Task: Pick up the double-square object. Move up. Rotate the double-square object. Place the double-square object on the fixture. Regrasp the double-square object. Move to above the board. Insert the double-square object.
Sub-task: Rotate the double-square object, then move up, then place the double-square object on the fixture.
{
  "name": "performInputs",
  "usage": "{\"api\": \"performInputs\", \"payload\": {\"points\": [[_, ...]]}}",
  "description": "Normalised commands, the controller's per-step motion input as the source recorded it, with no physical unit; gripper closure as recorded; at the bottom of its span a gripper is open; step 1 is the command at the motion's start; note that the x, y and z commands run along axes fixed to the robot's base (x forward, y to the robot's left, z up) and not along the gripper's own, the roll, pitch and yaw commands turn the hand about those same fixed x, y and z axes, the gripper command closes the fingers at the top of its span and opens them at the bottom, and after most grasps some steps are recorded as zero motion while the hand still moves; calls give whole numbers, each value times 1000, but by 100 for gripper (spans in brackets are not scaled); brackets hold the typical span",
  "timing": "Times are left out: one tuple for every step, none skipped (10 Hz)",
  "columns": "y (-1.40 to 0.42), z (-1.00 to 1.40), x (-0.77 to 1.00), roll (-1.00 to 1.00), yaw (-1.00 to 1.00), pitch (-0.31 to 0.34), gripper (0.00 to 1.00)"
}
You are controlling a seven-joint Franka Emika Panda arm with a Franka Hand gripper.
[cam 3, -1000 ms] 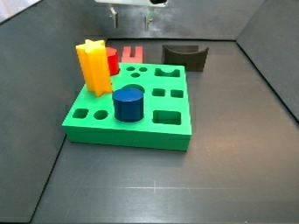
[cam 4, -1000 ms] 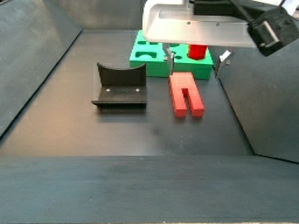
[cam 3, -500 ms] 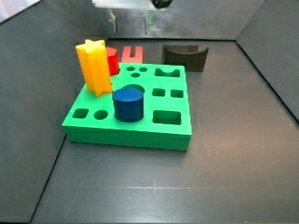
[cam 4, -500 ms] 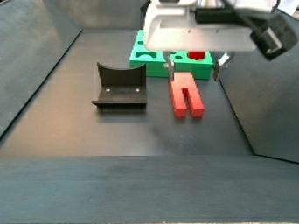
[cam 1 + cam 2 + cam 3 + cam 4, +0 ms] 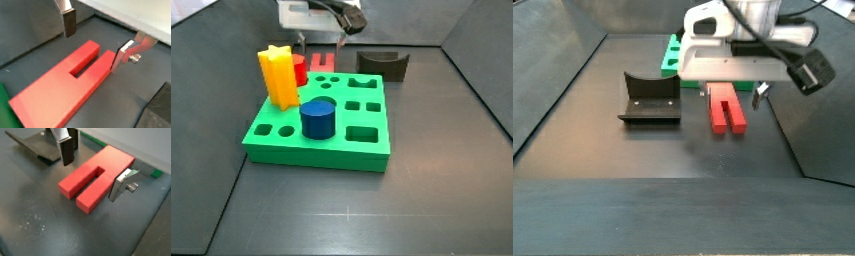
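The double-square object (image 5: 726, 108) is lying flat on the dark worktop (image 5: 673, 165), right behind the board (image 5: 321, 128) in a side view and just beside the fixture (image 5: 649, 99), which sits at about 3 o'clock from it. It hasn't been picked up yet, so I'd say we're at the very first step.

Going big to small: the board is the big green block with all the cutouts, and it's already carrying a yellow peg (image 5: 277, 75), a blue cylinder (image 5: 318, 118) and a short red cylinder (image 5: 299, 70). The fixture is empty, scooped side up, presumably waiting to take the red block for the regrasp.

The gripper (image 5: 93, 169) hangs low over the prong end of the red block. Its jaws are apart, one finger (image 5: 69, 22) outside one prong and the other finger (image 5: 123, 56) close against the outer side of the other prong. Whether that one actually touches, I can't tell. Makes sense to me: straddling both prongs means closing would squeeze across the width at the slotted end.

The worktop is matte dark grey, a bit scuffed and speckled in a wrist view, with sloped dark walls (image 5: 560, 75) around it like a shallow bin. Nothing else of the room shows.
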Motion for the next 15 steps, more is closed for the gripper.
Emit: {"api": "performInputs", "payload": {"points": [[12,-746,46,-111,-7,-51,0],[13,-603,42,-124,-6,-57,0],[14,-534,43,-130,-6,-62,0],[15,-373,38,-143,-4,-74,0],[17,-313,34,-148,-4,-74,0],[23,-190,31,-155,-8,-79,0],[0,0,0,0,0,0,100],[0,833,0,0,0,0,100],[1,821,-7,0,0,6,100],[3,703,-28,10,-7,27,100],[6,582,-23,23,-13,36,100],[5,495,-18,32,-14,45,100],[5,307,-17,54,-19,53,100],[0,1000,0,0,0,0,100],[-1,1000,-4,14,0,4,100]]}}
